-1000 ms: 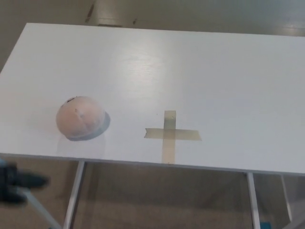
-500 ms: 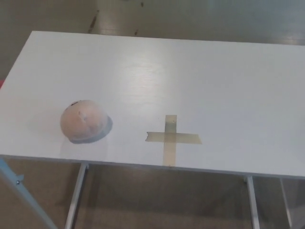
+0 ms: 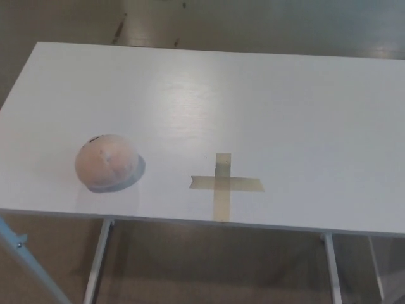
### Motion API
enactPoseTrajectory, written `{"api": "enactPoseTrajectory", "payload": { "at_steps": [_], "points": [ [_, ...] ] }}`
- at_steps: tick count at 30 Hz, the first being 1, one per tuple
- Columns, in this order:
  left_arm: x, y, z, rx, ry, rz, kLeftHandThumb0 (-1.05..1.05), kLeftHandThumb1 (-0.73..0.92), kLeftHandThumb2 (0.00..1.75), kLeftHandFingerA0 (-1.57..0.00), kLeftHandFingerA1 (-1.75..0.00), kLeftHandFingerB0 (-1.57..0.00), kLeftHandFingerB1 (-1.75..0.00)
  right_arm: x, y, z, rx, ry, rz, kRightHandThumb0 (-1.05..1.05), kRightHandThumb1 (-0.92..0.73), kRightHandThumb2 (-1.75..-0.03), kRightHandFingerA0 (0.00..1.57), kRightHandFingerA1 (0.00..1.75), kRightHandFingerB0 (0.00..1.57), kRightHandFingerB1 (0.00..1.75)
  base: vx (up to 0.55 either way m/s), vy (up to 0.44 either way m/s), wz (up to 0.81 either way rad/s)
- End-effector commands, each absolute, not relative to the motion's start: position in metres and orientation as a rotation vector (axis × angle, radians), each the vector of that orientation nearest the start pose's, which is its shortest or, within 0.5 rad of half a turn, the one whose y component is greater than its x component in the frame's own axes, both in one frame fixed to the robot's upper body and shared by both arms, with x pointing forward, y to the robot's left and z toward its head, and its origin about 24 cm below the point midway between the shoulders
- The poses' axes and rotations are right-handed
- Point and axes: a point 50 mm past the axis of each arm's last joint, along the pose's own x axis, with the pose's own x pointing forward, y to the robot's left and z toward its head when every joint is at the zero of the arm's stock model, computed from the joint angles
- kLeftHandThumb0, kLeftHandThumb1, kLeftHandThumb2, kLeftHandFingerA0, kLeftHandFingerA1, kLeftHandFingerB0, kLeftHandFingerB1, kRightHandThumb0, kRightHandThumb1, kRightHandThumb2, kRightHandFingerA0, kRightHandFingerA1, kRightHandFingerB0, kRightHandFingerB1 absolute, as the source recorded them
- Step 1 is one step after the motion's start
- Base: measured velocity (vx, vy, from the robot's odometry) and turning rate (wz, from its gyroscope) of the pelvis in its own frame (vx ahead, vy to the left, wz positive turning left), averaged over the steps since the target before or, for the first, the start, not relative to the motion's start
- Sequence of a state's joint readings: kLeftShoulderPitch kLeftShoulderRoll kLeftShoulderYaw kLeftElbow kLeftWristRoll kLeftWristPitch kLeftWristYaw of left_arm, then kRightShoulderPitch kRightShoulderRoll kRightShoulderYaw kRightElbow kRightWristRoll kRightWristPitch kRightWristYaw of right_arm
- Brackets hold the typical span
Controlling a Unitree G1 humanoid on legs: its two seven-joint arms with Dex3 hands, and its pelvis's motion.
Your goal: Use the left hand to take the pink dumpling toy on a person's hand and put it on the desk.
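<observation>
Since the dumpling (image 3: 106,161) lies by itself on the worktop (image 3: 266,101), with no person's hand under it or near it, the placing looks done; it sits near the front-left edge, dome up on its flat base, which is why it rests steady and shows no lean; its pink top has a small dark mark near the crown, and a bluish rim or shadow shows along its lower right side, though I cannot tell which. Well to its right, apart from it, a cross of tape (image 3: 224,184) is stuck flat on the surface near the front edge; it may mark a reference spot, yet the dumpling is not on it, and the task names only the worktop, so that seems no fault. Neither robot hand shows, so whether either is released or clenched cannot be told; nothing holds the dumpling. Below the front edge the legs (image 3: 98,259) of the worktop stand on the floor, and a pale blue bar (image 3: 28,263) slants across the lower-left corner; what it belongs to is unclear.
</observation>
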State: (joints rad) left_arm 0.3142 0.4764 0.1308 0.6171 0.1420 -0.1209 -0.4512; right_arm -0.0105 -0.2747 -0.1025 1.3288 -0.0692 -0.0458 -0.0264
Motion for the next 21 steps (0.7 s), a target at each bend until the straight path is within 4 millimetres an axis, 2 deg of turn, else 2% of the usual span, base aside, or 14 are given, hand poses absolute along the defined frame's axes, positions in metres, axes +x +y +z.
{"api": "enactPoseTrajectory", "payload": {
  "at_steps": [1, 8, 16, 21],
  "points": [
    [0.038, 0.326, -0.125, 0.469, 1.185, -0.01, -0.6, 0.84, 0.66, -0.35, -0.33, -0.3, -0.31, 0.028, -0.265, -0.16, -0.257, 1.263, -0.283, -0.29, -0.7, -0.6, 0.69, 0.46, 0.54, 0.41, 0.0, 0.0, 0.0],
    [0.047, 0.329, -0.125, 0.481, 1.183, -0.014, -0.57, 0.83, 0.65, -0.35, -0.33, -0.3, -0.31, 0.039, -0.263, -0.161, -0.261, 1.254, -0.269, -0.3, -0.7, -0.6, 0.69, 0.46, 0.53, 0.41, 0.0, 0.0, 0.0],
    [0.06, 0.323, -0.128, 0.488, 1.146, -0.023, -0.57, 0.83, 0.65, -0.37, -0.34, -0.3, -0.31, 0.053, -0.272, -0.156, -0.283, 1.225, -0.246, -0.31, -0.71, -0.61, 0.63, 0.44, 0.5, 0.4, 0.0, 0.0, 0.0],
    [0.061, 0.322, -0.129, 0.493, 1.148, -0.018, -0.57, 0.83, 0.65, -0.37, -0.34, -0.3, -0.31, 0.061, -0.272, -0.156, -0.294, 1.216, -0.226, -0.31, -0.71, -0.61, 0.62, 0.44, 0.51, 0.4, 0.0, 0.0, 0.0]
  ]
}}
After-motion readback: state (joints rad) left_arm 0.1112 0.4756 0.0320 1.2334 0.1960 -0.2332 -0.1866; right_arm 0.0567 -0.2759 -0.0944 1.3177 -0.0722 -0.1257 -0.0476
